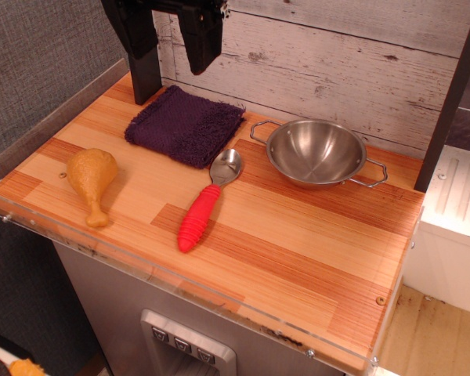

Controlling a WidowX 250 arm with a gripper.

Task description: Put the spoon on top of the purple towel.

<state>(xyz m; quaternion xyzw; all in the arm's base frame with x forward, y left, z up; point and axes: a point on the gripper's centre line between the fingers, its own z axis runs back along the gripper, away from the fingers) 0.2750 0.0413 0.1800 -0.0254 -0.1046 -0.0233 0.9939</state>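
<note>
The spoon [206,201] lies flat on the wooden tabletop, its silver bowl pointing to the back and its ribbed red handle to the front. The purple towel [185,125] lies at the back left, just left of the spoon's bowl and nearly touching it. My gripper [172,59] hangs high at the back left, above the towel's far edge. Its two black fingers [200,35] point down with a gap between them and hold nothing.
A steel bowl [317,153] with two wire handles stands right of the spoon's bowl. A yellow toy chicken drumstick [93,178] lies at the left. A white plank wall rises behind. The table [298,258] has a clear plastic lip at its front edge.
</note>
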